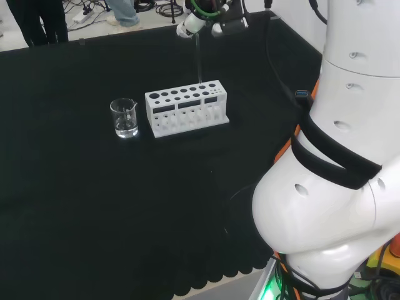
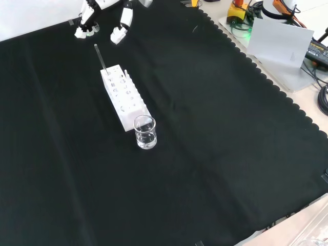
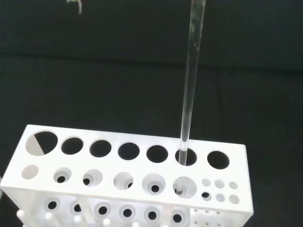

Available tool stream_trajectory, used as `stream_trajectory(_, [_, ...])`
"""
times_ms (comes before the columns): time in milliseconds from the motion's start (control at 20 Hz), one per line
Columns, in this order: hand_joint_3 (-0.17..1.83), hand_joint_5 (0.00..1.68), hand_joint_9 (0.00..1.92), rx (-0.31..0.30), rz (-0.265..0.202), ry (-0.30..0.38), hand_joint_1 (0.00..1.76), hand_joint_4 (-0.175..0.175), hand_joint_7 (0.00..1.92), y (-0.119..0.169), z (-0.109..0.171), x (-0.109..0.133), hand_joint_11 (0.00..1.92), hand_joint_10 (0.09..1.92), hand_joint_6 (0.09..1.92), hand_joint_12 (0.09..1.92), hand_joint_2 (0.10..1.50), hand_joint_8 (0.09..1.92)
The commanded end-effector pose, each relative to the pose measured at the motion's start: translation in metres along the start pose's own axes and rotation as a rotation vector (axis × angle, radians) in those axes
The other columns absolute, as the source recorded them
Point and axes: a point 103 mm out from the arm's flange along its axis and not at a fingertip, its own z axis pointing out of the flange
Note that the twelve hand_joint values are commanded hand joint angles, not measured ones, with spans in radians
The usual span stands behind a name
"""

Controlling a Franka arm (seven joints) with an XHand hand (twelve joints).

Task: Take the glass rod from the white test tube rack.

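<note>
While upright in rack (image 3: 128, 184) | clear glass rod (image 3: 189, 94) | hand (image 1: 203, 24) possibly touching

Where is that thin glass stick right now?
The glass rod stands upright in a hole of the white rack, near the rack's right end in the head view. The hand is at its top, and a small beaker stands left of the rack.

Open cloth (image 2: 215, 154) all round rack (image 2: 123, 97); beaker (image 2: 145, 132) just beside one end.
</note>
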Motion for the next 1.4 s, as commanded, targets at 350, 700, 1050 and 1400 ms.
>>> stream_trajectory(350, [0.49, 0.38, 0.99, 0.029, -0.022, -0.002, 0.68, -0.163, 0.74, 0.023, 0.029, -0.003, 0.83, 0.70, 0.52, 1.19, 0.81, 0.82])
stream_trajectory(700, [0.49, 0.36, 0.98, 0.045, -0.016, 0.001, 0.68, -0.157, 0.74, 0.030, 0.034, -0.019, 0.82, 0.72, 0.61, 1.20, 0.81, 0.83])
stream_trajectory(1050, [0.49, 0.38, 0.98, 0.048, -0.013, -0.001, 0.68, -0.149, 0.79, 0.031, 0.041, -0.023, 0.83, 0.74, 0.67, 1.20, 0.81, 0.85])
stream_trajectory(1400, [0.50, 0.45, 1.08, 0.061, -0.008, -0.005, 0.70, -0.147, 0.85, 0.034, 0.051, -0.028, 0.97, 0.75, 0.82, 1.16, 0.80, 0.88])
